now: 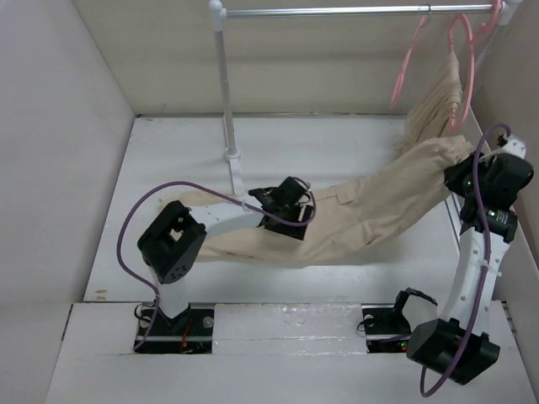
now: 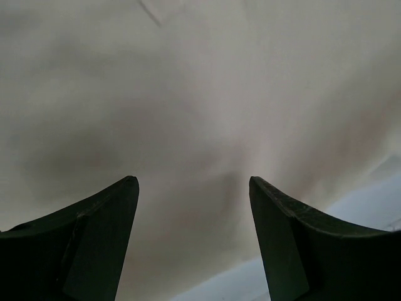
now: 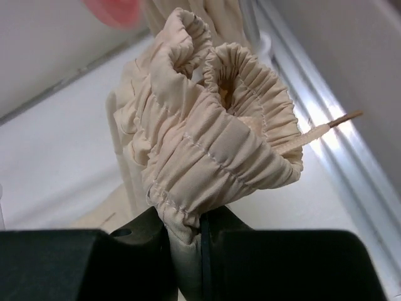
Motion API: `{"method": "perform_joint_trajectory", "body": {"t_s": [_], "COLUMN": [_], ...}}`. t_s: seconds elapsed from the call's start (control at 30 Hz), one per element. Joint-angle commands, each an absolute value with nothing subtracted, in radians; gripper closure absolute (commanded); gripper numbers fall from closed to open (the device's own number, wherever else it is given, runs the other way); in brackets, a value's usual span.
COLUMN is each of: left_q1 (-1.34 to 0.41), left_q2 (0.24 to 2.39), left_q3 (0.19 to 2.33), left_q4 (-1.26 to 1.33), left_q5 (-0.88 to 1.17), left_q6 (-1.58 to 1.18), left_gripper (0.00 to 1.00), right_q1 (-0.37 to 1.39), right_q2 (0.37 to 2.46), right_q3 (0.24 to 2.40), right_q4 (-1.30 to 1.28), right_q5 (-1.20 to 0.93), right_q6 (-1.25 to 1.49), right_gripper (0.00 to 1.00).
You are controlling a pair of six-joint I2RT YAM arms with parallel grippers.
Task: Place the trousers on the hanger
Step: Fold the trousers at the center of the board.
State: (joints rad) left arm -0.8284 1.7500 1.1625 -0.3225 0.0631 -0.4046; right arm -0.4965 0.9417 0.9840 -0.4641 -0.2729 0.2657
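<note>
The pale beige trousers (image 1: pixel 362 215) lie stretched across the white table, legs to the left and waist raised at the right. My right gripper (image 1: pixel 468 178) is shut on the gathered elastic waistband (image 3: pixel 213 150) and holds it off the table; the cloth is pinched between the fingers (image 3: pixel 185 226). My left gripper (image 1: pixel 286 206) is open just above the trouser legs, which fill the left wrist view (image 2: pixel 188 94) between the spread fingertips (image 2: pixel 191 180). The empty pink hanger (image 1: pixel 407 61) hangs on the rail at the back right; a pink blur (image 3: pixel 113 9) shows in the right wrist view.
A white post (image 1: pixel 226 93) holds the metal rail (image 1: pixel 354 11). A second pink hanger (image 1: pixel 465 59) with a smaller bunched beige garment (image 1: pixel 436 105) hangs by the right wall. White walls enclose the table; a metal track (image 3: pixel 338 169) runs along the right side.
</note>
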Motion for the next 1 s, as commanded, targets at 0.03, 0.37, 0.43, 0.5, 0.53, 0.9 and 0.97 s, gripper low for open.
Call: {"method": "perform_joint_trajectory", "body": {"t_s": [0.03, 0.37, 0.43, 0.5, 0.53, 0.9, 0.97], "left_q1": [-0.969, -1.043, -1.003, -0.923, -0.887, -0.399, -0.330], "left_q2": [1.819, 1.780, 1.628, 1.475, 1.424, 1.027, 1.006], "left_q3": [1.294, 1.534, 1.511, 1.487, 1.477, 1.374, 1.373], "left_q4": [-0.368, -0.494, -0.518, -0.555, -0.566, -0.566, -0.561], "left_q5": [0.081, -0.138, -0.216, -0.274, -0.287, -0.160, -0.126], "left_q6": [-0.423, -0.675, -0.719, -0.733, -0.736, -0.632, -0.618], "left_gripper": [0.33, 0.34, 0.34, 0.33, 0.33, 0.31, 0.31], "right_q1": [-0.430, -0.111, -0.022, 0.038, 0.110, 0.762, 0.836], "right_q2": [0.983, 0.988, 0.980, 0.973, 0.974, 1.261, 1.357], "right_q3": [1.251, 1.373, 1.312, 1.296, 1.284, 1.432, 1.466], "right_q4": [-0.653, -0.643, -0.589, -0.548, -0.532, -0.396, -0.373], "right_q5": [-0.183, -0.236, -0.262, -0.255, -0.223, 0.141, 0.175], "right_q6": [0.103, 0.072, 0.118, 0.161, 0.176, 0.376, 0.393], "right_gripper": [1.00, 1.00, 1.00, 1.00, 1.00, 1.00, 1.00]}}
